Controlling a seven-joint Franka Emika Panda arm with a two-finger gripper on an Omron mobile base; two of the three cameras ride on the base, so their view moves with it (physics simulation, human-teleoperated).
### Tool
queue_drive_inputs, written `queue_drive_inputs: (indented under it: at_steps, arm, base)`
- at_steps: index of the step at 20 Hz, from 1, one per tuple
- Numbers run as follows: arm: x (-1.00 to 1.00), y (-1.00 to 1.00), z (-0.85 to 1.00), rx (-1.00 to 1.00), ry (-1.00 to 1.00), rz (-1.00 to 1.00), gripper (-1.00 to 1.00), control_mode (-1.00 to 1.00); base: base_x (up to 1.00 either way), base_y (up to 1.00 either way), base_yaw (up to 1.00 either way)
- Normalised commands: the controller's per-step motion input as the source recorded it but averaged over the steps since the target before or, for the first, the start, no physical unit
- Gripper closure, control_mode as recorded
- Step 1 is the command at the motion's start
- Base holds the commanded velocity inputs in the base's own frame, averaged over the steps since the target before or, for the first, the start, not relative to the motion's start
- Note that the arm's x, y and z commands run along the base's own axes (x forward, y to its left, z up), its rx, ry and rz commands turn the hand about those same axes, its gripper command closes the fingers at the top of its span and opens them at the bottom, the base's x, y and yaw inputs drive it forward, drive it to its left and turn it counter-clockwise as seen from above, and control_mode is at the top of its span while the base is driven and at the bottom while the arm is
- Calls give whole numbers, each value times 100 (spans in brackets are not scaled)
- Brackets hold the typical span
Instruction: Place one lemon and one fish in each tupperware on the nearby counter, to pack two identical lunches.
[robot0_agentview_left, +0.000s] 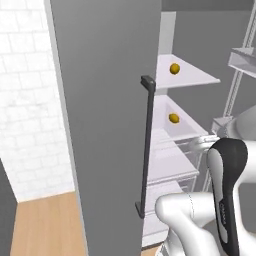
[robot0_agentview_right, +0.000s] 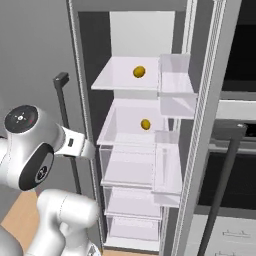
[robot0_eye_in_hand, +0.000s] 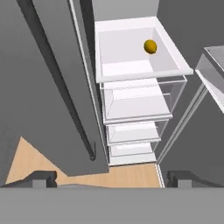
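The fridge stands open with two yellow lemons inside. One lemon (robot0_agentview_left: 174, 68) (robot0_agentview_right: 139, 72) lies on the upper white shelf. The other lemon (robot0_agentview_left: 173, 118) (robot0_agentview_right: 145, 124) (robot0_eye_in_hand: 150, 46) lies on the shelf below, toward its back right. My gripper (robot0_eye_in_hand: 111, 179) is open and holds nothing. It hangs in front of the open fridge, well short of the shelves and about level with the lower lemon's shelf. The fish, the tupperware and the counter are out of view.
The grey left fridge door (robot0_agentview_left: 105, 125) with its dark bar handle (robot0_agentview_left: 146, 145) (robot0_eye_in_hand: 57, 83) stands open close to my arm. The right door carries clear bins (robot0_agentview_right: 175, 75). Clear drawers (robot0_agentview_right: 130, 170) sit below the shelves. A dark oven (robot0_agentview_right: 235, 165) is at the right.
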Motion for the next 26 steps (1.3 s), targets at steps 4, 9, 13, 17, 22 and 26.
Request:
queue_drive_inputs:
  at_steps: [4, 9, 13, 17, 22, 26]
  arm:
    - [0, 0, 0, 0, 0, 0, -100, 100]
    - [0, 0, 0, 0, 0, 0, -100, 100]
    - [0, 0, 0, 0, 0, 0, -100, 100]
    - [0, 0, 0, 0, 0, 0, -100, 100]
    - [59, -1, -9, 0, 3, 0, -100, -100]
    - [100, -2, -26, 0, 6, 0, -100, -100]
  base:
    - [65, -27, -18]
    - [55, -42, -16]
    - [68, -17, -12]
    - [74, -11, -5]
    - [28, -1, 0]
    - [0, 0, 0]
